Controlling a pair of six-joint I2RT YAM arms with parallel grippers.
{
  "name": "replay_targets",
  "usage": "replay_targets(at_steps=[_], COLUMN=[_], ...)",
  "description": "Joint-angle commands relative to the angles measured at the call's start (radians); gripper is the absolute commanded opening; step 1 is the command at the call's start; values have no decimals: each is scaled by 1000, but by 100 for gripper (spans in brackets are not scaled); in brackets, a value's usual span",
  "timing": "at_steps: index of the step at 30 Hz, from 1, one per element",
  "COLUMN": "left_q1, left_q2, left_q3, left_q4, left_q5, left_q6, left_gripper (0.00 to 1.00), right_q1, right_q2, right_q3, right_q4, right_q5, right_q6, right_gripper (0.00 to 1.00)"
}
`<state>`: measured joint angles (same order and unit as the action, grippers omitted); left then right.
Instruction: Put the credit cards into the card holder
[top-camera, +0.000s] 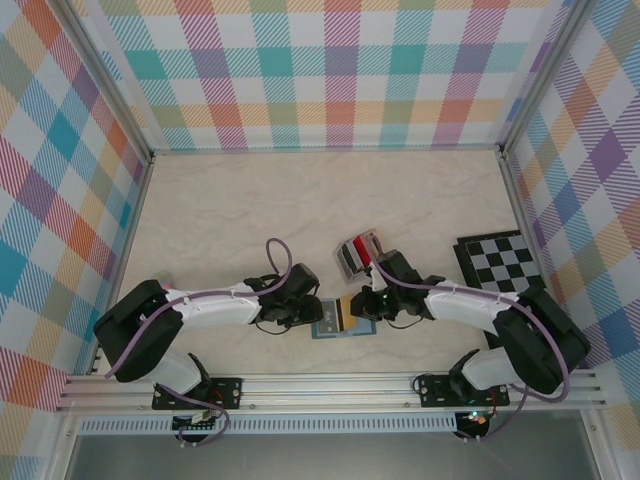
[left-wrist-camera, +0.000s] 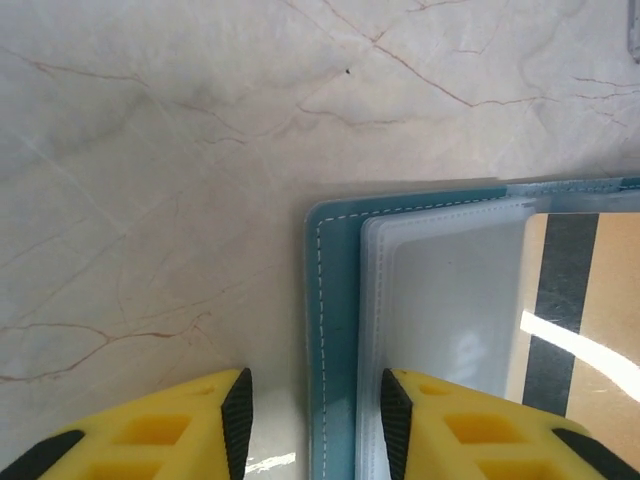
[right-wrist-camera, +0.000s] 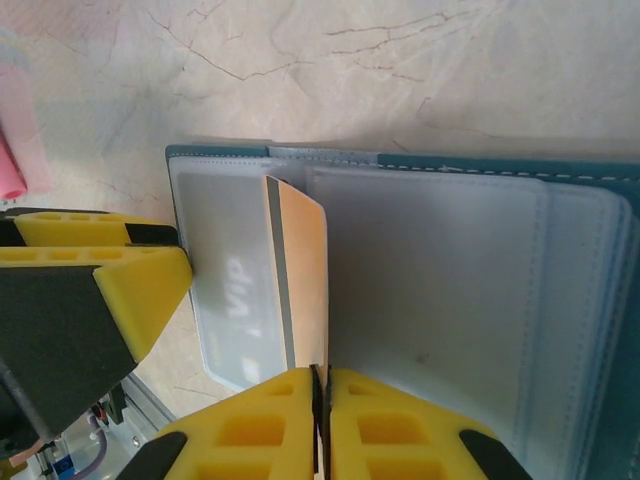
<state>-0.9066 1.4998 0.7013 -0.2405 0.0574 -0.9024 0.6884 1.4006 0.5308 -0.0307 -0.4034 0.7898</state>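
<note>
Yellow fingers (right-wrist-camera: 270, 420) of the right gripper (right-wrist-camera: 320, 385) are pressed together on a gold card (right-wrist-camera: 303, 280), which is held on edge over the open card holder (right-wrist-camera: 450, 300) at the middle of the worktop's (left-wrist-camera: 150, 150) near edge. The left gripper (left-wrist-camera: 312, 420) is spread across the holder's left edge. If the card's corner is caught on the clear sleeve (right-wrist-camera: 230, 300), the card may be twisted in the pinch. The holder may also be pushed sideways, since it seems only lightly pinned.

White-and-black arms (top-camera: 215, 308); purple cables (top-camera: 277, 241); yellow pincer fingers (left-wrist-camera: 480, 430)
</note>
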Motion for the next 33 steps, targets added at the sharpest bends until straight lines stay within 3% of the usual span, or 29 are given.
replay_targets(at_steps=[1,6,19,26,33], left_q1=[2,2,0,0,0], left_q2=[36,36,51,45,46], left_q3=[-19,-25,-16,-11,-16], left_q4=[33,35,45,33,54], left_q5=[21,19,30,24,34], left_q6=[-2,-4,-4,-4,-6], left_gripper=[37,35,34,33,33], right_q1=[8,8,37,48,77], right_q2=[21,-61,34,23,50], right_q3=[-24,-43,-22,6,23], right_q4=[15,0,60,-24,31], right_q5=[1,19,-24,29,19], right_q6=[16,38,55,43,99], right_gripper=[9,10,10,10,13])
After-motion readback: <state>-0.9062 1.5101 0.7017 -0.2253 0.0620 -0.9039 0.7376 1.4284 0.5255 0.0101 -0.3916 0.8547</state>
